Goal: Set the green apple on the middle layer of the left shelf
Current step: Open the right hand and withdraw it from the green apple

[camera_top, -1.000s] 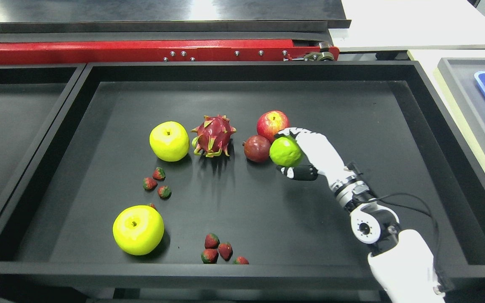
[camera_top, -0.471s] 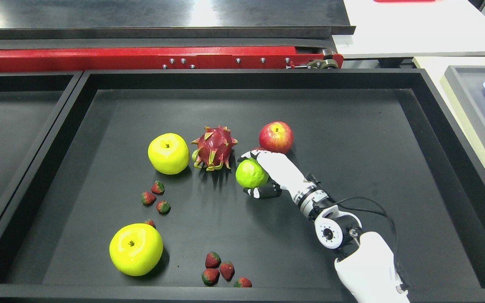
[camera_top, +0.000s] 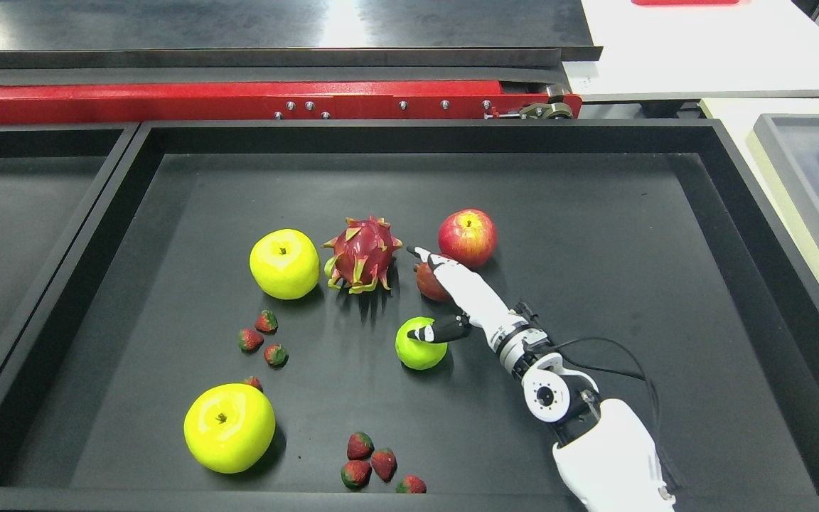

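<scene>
A small lime-green apple (camera_top: 420, 347) rests on the floor of the black tray (camera_top: 424, 136), near the middle. My right hand (camera_top: 425, 293) reaches in from the lower right and is open, its fingers stretched out straight toward the dragon fruit (camera_top: 362, 246). The thumb tip lies over the top of the green apple, and the fingers are off it. The left hand is out of view.
Two larger yellow-green apples (camera_top: 284, 254) (camera_top: 229, 427) lie to the left. A red apple (camera_top: 467, 237) and a dark red fruit (camera_top: 428, 282), partly hidden by my hand, sit behind it. Strawberries (camera_top: 262, 334) (camera_top: 374, 464) are scattered about. Another black tray (camera_top: 25, 213) adjoins on the left, and a grey tray (camera_top: 800, 185) on the right.
The right hand carried the green apple leftward from beside the red apple, then opened; the apple now lies on the tray floor. The camera view also shifted slightly.
</scene>
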You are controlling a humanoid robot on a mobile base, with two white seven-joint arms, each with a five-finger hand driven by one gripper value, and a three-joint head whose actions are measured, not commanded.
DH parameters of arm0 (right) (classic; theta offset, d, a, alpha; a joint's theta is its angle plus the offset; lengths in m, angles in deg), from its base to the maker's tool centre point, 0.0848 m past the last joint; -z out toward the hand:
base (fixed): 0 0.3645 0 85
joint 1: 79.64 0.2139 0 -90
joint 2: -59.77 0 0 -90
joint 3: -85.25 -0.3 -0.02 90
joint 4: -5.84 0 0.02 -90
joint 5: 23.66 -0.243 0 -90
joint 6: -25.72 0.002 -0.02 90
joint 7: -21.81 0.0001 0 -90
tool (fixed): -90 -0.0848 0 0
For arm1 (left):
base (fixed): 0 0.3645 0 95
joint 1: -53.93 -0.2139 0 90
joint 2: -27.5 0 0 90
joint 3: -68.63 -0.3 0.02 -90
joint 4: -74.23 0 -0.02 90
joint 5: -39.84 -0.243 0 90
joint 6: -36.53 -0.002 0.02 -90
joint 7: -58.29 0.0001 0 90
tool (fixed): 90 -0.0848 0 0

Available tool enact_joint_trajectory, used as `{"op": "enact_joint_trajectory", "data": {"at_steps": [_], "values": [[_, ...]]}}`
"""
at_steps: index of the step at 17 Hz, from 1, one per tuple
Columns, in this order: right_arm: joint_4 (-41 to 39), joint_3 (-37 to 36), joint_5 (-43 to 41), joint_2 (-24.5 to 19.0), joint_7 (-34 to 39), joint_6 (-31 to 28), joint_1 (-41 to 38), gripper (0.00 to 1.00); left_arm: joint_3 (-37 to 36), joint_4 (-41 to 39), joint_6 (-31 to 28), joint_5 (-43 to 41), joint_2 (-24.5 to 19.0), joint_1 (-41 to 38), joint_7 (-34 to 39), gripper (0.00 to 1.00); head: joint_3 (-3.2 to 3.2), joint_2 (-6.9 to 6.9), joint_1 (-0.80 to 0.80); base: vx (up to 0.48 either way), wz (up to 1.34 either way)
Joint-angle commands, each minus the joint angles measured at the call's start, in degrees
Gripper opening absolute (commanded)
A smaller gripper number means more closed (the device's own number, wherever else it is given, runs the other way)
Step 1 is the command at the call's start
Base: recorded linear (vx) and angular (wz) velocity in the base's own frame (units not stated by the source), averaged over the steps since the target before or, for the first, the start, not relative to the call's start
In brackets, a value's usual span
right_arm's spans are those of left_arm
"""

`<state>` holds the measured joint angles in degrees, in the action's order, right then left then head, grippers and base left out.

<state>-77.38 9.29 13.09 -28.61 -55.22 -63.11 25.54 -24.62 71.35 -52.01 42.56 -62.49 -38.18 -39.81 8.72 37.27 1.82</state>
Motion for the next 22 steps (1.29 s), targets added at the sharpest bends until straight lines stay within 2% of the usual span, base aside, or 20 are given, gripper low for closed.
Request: {"op": "enact_joint_trajectory", "data": {"at_steps": [1, 4, 7, 11, 16, 22], "values": [[-0.6, -16.9, -24.5, -0.6, -0.3, 2.7, -1.2, 1.0, 0.0, 0.0, 0.0, 0.0, -1.0, 0.0, 0.0, 1.0, 0.0, 0.0, 0.0, 0.0, 0.0], [-1.9, -25.7, -36.2, -0.6, 0.1, 6.1, -2.7, 1.0, 0.0, 0.0, 0.0, 0.0, -1.0, 0.0, 0.0, 1.0, 0.0, 0.0, 0.0, 0.0, 0.0], [-3.3, -28.2, -43.1, -0.6, 0.6, 9.9, -5.9, 1.0, 0.0, 0.0, 0.0, 0.0, -1.0, 0.0, 0.0, 1.0, 0.0, 0.0, 0.0, 0.0, 0.0], [-4.6, -27.8, -44.1, -0.6, 1.2, 11.6, -8.5, 1.0, 0.0, 0.0, 0.0, 0.0, -1.0, 0.0, 0.0, 1.0, 0.0, 0.0, 0.0, 0.0, 0.0], [-4.5, -23.6, -44.0, -0.6, 1.2, 9.0, -9.9, 1.0, 0.0, 0.1, 0.0, 0.0, -1.0, 0.0, 0.0, 1.0, 0.0, -0.01, 0.0, 0.0, 0.0], [-4.5, -20.8, -44.0, -0.6, 1.3, 8.8, -10.5, 1.0, 0.0, 0.0, 0.0, 0.0, -1.0, 0.0, 0.0, 1.0, 0.0, -0.01, 0.0, 0.0, 0.0]]}}
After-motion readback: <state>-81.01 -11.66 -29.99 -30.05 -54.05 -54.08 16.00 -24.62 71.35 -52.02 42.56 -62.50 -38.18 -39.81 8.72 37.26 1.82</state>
